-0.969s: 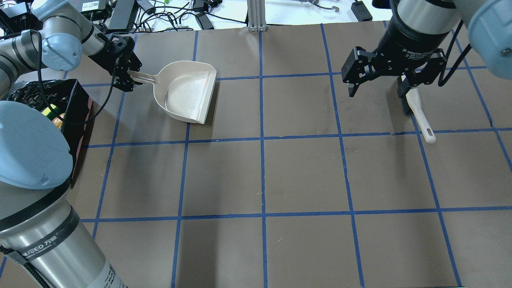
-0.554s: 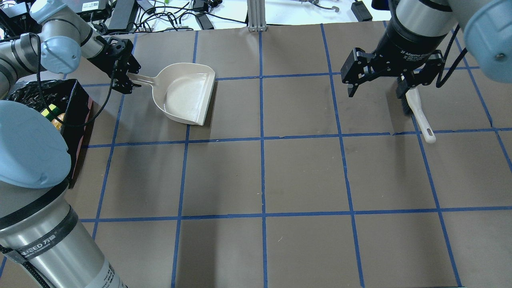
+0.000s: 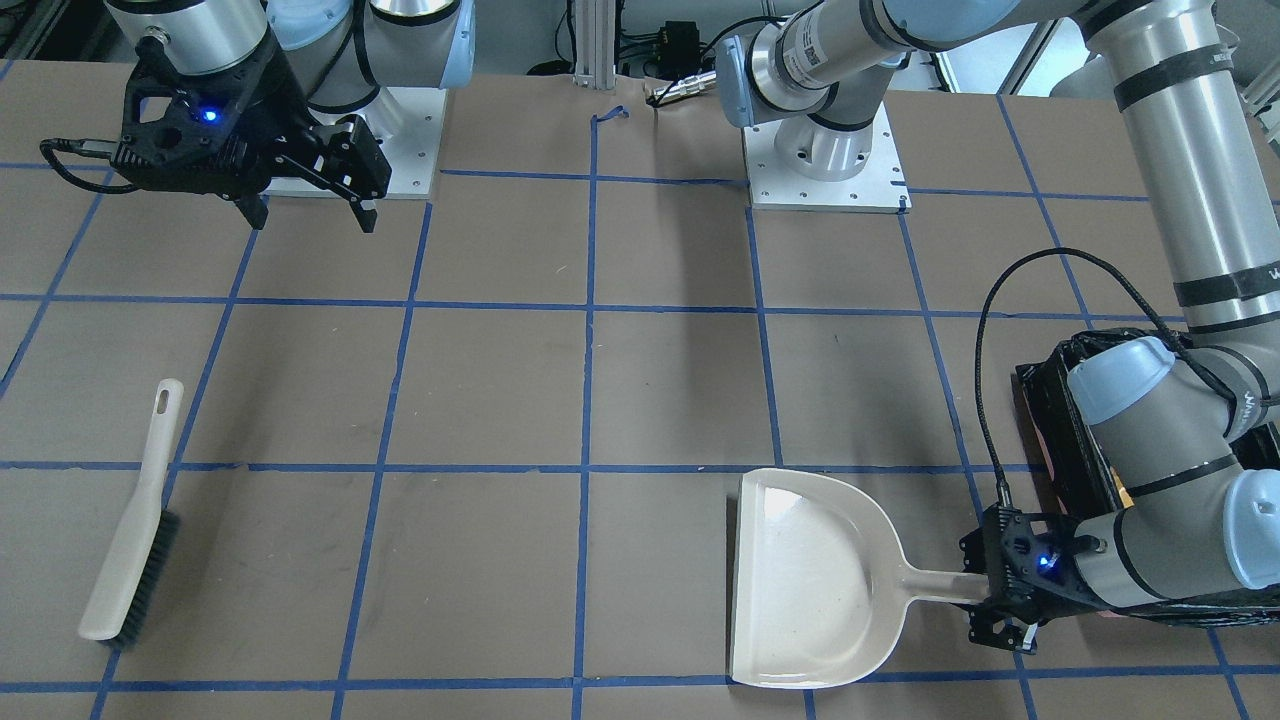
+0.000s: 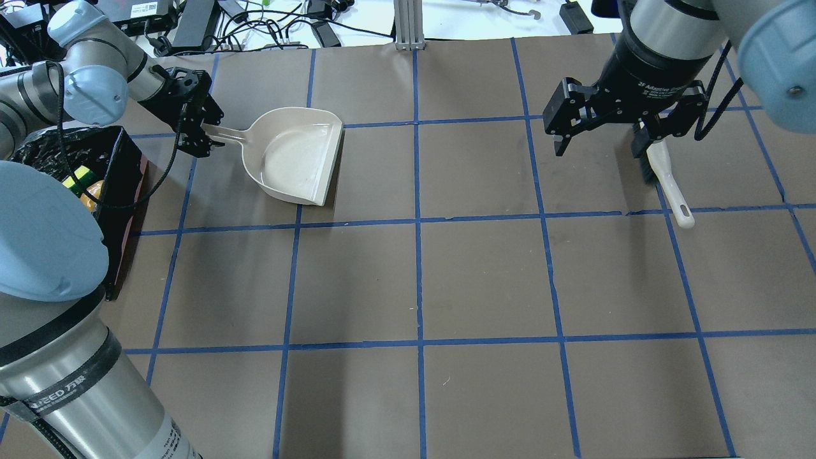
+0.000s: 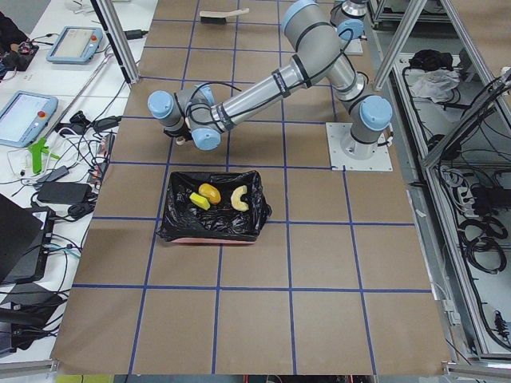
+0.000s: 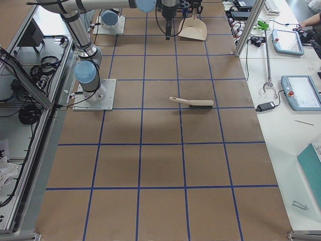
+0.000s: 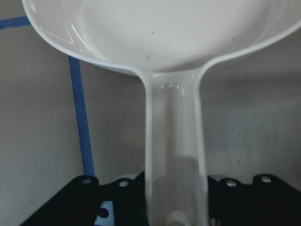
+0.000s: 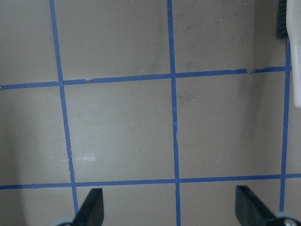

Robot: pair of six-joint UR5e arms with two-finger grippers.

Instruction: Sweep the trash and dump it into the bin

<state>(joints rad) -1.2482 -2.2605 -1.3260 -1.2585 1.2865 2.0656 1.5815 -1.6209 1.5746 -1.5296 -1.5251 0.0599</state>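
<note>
The bin [image 5: 209, 232], lined with a black bag, stands at the table's left edge and also shows in the overhead view [image 4: 125, 185]. Inside it lie the tan croissant [image 5: 239, 198], the yellow-green sponge [image 5: 198, 201] and the golden-brown potato [image 5: 210, 192]. My left gripper [image 4: 201, 136] is shut on the handle of the empty beige dustpan [image 4: 293, 156], which is held just above the table beside the bin; the handle [image 7: 174, 155] runs between the fingers. My right gripper [image 4: 599, 152] is open and empty, held above the table next to the brush [image 4: 666, 182].
The brush [image 3: 135, 530] lies flat at the far right of the table, bristles to the far side. Cables and devices sit beyond the table's far edge [image 4: 274, 29]. Blue tape lines grid the brown table [image 4: 421, 280].
My left gripper and the dustpan have shifted slightly toward the table's near side. The right gripper has barely moved and stays open.
</note>
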